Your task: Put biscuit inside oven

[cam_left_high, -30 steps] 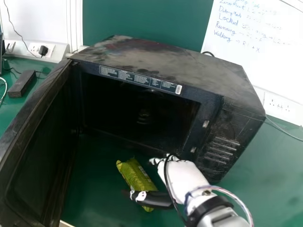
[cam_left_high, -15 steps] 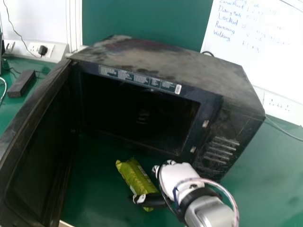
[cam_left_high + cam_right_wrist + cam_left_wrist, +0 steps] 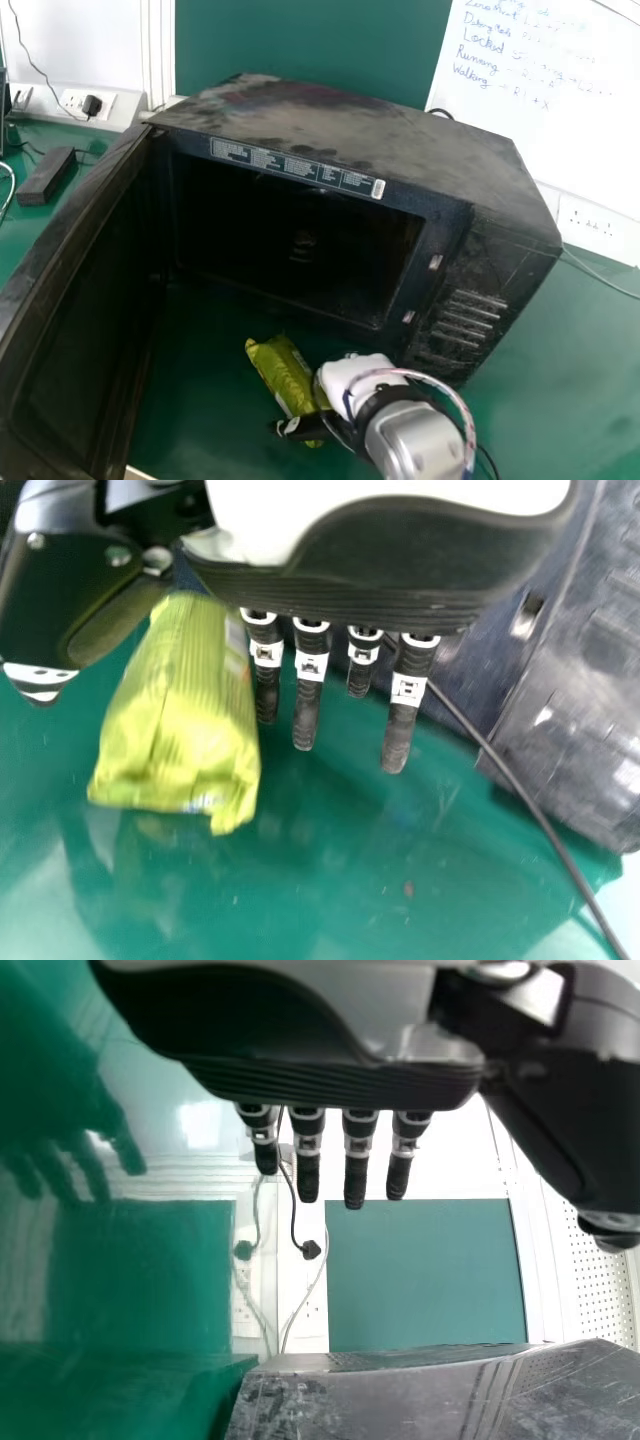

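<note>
My right hand (image 3: 355, 378) is over the table in front of the oven, at the right side of the biscuit packet (image 3: 283, 372), its thumb across the packet's near end. In the right wrist view the green-yellow packet (image 3: 185, 715) lies between the thumb and the straight fingers of my right hand (image 3: 380, 580), not gripped. The black oven (image 3: 340, 130) stands behind with its door swung out to the left and its cavity dark. In the left wrist view my left hand (image 3: 330, 1080) has straight fingers, away from the packet.
The oven door (image 3: 70, 320) stands along the left of the packet. A black adapter (image 3: 46, 177) lies on the green table (image 3: 205, 400) at the far left. A thin dark cable (image 3: 520, 780) runs beside my right hand, near the oven.
My right hand has moved left and closer to the packet, and its forearm has swung left too. Packet and oven have stayed in place.
</note>
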Action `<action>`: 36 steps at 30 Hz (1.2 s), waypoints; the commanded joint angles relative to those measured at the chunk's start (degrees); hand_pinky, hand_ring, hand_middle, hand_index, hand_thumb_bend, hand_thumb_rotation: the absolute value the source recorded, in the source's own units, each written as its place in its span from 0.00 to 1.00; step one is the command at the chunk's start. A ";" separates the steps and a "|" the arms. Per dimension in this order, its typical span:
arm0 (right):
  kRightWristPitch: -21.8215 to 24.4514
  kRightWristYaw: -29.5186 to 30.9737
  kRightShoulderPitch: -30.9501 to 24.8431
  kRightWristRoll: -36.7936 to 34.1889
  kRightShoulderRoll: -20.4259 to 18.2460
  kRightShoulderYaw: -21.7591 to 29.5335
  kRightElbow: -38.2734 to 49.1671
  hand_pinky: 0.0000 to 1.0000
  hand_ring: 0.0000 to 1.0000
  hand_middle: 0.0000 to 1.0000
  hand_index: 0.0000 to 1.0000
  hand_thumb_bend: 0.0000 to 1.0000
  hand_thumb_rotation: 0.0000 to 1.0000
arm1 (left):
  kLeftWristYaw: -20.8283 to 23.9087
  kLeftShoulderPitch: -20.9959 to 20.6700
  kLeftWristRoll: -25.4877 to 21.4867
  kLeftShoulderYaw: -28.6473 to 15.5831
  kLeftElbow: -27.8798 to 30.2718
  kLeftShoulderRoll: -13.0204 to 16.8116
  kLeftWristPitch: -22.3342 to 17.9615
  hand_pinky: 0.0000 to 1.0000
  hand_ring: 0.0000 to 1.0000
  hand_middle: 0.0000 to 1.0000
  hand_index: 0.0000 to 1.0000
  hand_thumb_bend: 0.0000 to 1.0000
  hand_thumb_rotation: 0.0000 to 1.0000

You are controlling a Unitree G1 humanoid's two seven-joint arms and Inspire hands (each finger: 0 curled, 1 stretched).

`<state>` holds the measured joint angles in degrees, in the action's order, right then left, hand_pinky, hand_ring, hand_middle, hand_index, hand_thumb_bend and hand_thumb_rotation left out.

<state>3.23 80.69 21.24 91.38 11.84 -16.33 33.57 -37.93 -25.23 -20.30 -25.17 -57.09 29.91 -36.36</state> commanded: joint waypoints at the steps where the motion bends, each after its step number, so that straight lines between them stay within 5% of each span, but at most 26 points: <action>1: -1.00 0.31 0.83 0.08 0.49 -1.31 -2.20 0.66 0.76 0.82 0.89 1.00 0.55 | -0.53 0.45 -0.17 -0.32 -0.12 0.82 -0.33 0.93 0.93 0.94 0.95 0.49 1.00; 14: -0.22 -1.71 0.42 3.44 -1.41 -6.19 -7.36 0.73 0.82 0.89 0.90 1.00 0.54 | -0.58 0.61 -0.22 -0.46 -0.14 0.78 -0.63 0.93 0.93 0.94 0.94 0.49 1.00; 24: -1.74 -0.34 1.76 5.52 -1.30 -9.23 -9.27 0.70 0.78 0.86 0.89 0.97 0.49 | -0.51 0.58 -0.21 -0.74 -0.30 0.82 -0.38 0.93 0.93 0.94 0.95 0.49 1.00; 27: -2.87 -1.54 1.69 5.88 -0.58 -10.33 -9.21 0.67 0.75 0.83 0.85 0.92 0.41 | -0.57 0.49 -0.15 -0.72 -0.40 0.92 -0.39 0.92 0.93 0.94 0.95 0.50 1.00; 30: -2.93 -3.30 0.90 7.04 -0.29 -11.12 -8.95 0.59 0.68 0.78 0.81 0.76 0.21 | -0.48 0.43 0.03 -0.65 -0.62 1.03 -0.55 0.93 0.93 0.94 0.95 0.49 1.00; 36: -0.76 -6.40 -1.75 9.34 -2.08 -11.60 -8.34 0.48 0.56 0.66 0.72 0.75 0.10 | -0.52 0.39 -0.20 -0.74 -0.45 0.97 -0.25 0.93 0.93 0.94 0.96 0.50 1.00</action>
<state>2.60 72.65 22.75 101.57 10.60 -26.82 26.60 -38.41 -25.23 -20.31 -25.44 -57.13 30.01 -36.49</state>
